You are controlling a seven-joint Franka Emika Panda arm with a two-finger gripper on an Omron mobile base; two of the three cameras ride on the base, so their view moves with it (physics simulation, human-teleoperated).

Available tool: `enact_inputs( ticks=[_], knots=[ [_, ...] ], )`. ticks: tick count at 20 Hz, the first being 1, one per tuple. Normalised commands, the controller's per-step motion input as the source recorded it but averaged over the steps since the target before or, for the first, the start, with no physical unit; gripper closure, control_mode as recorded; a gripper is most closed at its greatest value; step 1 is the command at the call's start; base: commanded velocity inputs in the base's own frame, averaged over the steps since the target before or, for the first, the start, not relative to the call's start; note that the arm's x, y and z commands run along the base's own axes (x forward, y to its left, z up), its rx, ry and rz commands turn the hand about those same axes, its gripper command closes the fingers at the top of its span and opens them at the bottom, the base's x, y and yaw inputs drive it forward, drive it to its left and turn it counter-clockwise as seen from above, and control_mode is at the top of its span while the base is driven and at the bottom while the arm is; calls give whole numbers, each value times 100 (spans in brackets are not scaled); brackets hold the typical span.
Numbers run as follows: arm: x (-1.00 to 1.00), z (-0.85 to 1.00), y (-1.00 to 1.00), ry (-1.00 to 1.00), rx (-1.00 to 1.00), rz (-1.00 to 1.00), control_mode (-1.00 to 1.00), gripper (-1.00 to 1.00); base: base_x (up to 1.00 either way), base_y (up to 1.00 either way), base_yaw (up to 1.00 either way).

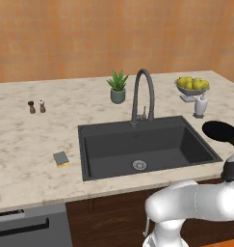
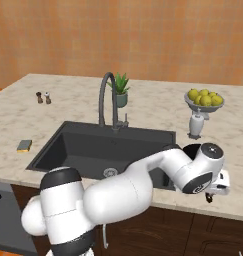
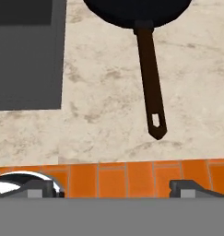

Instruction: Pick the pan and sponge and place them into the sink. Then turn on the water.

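Pincer (image 3: 111, 186): both dark tips (image 3: 189, 186) stand wide apart at the bottom of the hand view with nothing between them, so it is open. It hangs past the front edge of the bench (image 3: 109, 106), over orange floor tiles (image 3: 132, 177), short of the pan handle's end.

Pan (image 1: 220, 130): black, round, resting on the bench just right of the sink, near the bench's front right part. Its handle (image 3: 150, 80) points toward the front edge and stops a little short of it; the end has a small hanging hole.

Sponge (image 1: 61, 158): green top over yellow, lying flat on the bench just left of the sink's front left corner, apart from the rim.

Sink (image 1: 89, 159): dark grey recessed basin in the middle of the bench, round metal drain (image 1: 139, 165) near its front wall.

Faucet (image 1: 143, 96): dark arched gooseneck at the sink's back rim, no stream showing.

Other items along the back of the bench: potted plant (image 1: 118, 87) behind the faucet; bowl of yellow fruit (image 1: 192, 85) toward the back right corner; white soap dispenser (image 1: 200, 105) just in front of the bowl; two small shakers (image 1: 36, 106) toward the left.
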Motion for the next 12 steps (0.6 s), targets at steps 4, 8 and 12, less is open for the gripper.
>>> enact_inputs(
  ticks=[4,8,12],
  knots=[
    [48,-23,0,0,0,0,-100,-100,0,0,0],
    [45,-27,-18,2,0,0,-100,-100,0,0,0],
    [27,-32,-37,0,0,0,-100,-100,0,0,0]
  ],
)
